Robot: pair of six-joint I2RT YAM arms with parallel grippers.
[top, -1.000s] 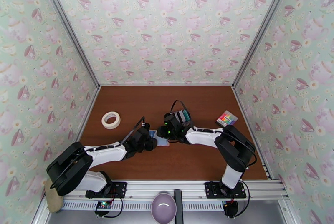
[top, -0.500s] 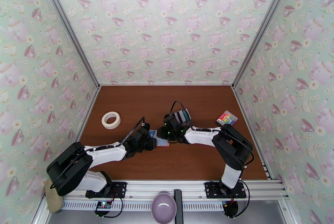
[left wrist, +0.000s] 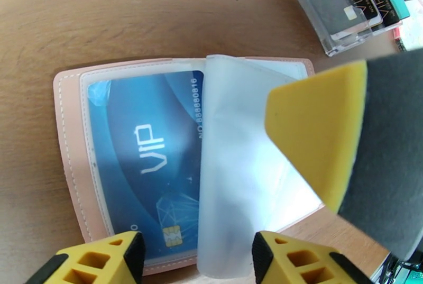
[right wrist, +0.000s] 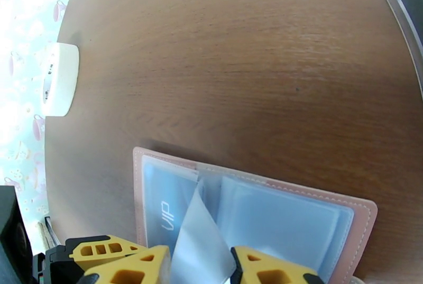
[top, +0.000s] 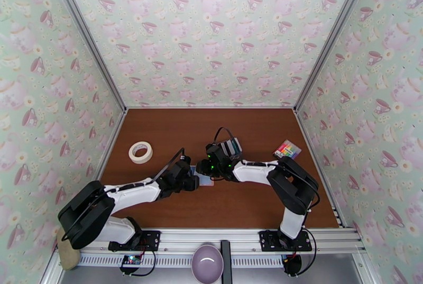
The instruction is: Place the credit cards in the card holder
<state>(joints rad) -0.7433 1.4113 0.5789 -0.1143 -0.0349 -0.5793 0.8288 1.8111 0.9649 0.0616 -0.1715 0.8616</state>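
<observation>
The pale pink card holder lies open on the brown table between my two grippers. A blue VIP credit card sits inside its left clear sleeve. A translucent sleeve page stands up from the fold. My left gripper hovers open at the holder's near edge, holding nothing. My right gripper has its fingers apart with the raised page between them; one of its fingertips hangs over the holder's right half. More credit cards stand in a clear stand just beyond.
A roll of white tape lies at the left. A rainbow-striped block sits near the right wall. A purple bowl rests below the table's front rail. Bare wood stretches behind the holder.
My left gripper's jaws have spread wider. Both arms have edged slightly toward each other over the holder; the holder itself has stayed put.
</observation>
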